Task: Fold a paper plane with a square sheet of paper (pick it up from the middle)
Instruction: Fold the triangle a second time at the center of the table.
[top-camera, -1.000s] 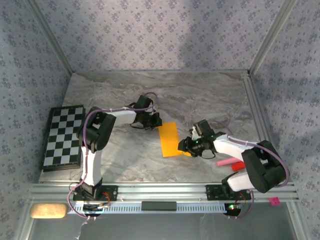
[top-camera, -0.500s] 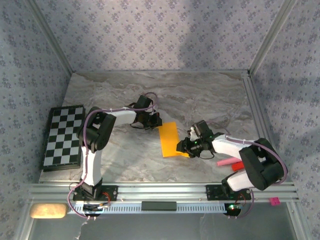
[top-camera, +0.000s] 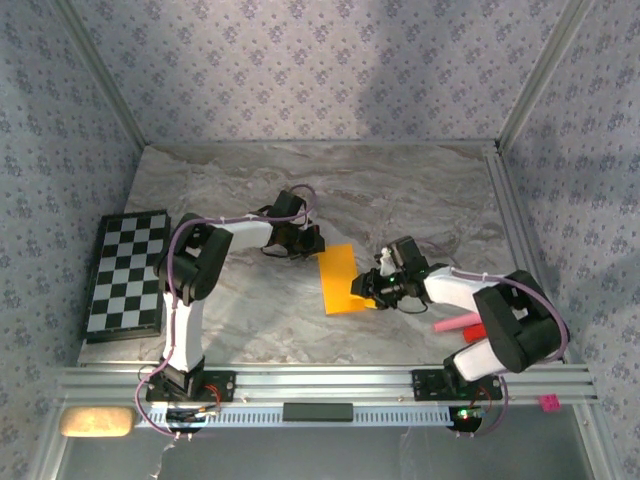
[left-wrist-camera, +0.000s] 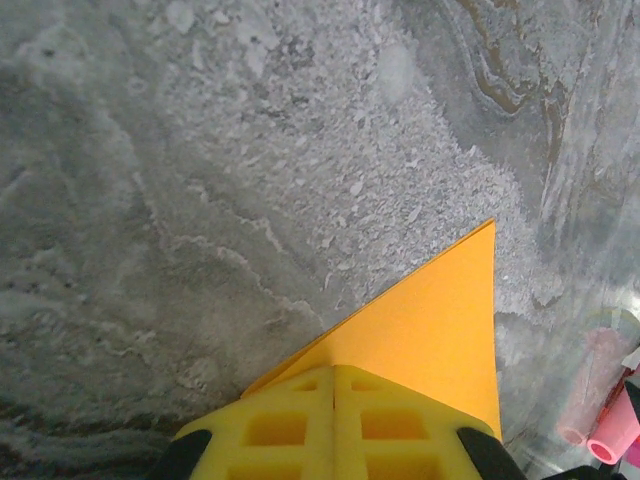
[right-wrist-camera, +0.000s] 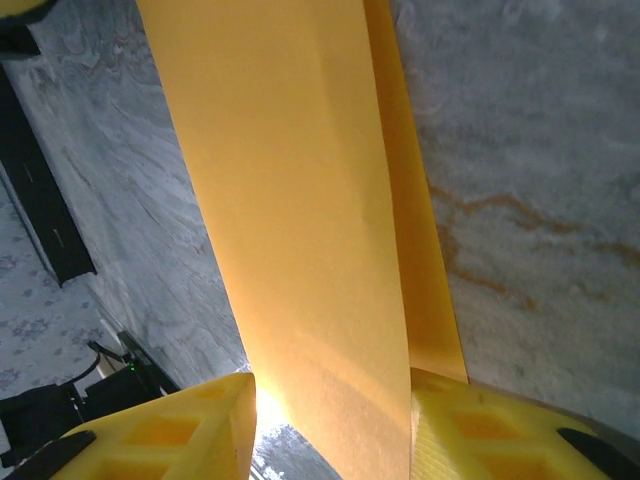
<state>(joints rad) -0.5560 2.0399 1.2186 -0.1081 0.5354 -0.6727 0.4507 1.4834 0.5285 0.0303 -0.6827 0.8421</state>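
The orange sheet of paper (top-camera: 340, 280) lies near the middle of the grey table (top-camera: 420, 190), folded into a long strip, with one arm at each end. The left gripper (top-camera: 308, 243) is at the far corner of the paper. Its yellow fingers (left-wrist-camera: 290, 430) are squeezed tight together, with their tips on that corner. The right gripper (top-camera: 372, 290) is at the near right edge. Its two fingers (right-wrist-camera: 150, 435) stand apart, and the paper runs through the gap between them.
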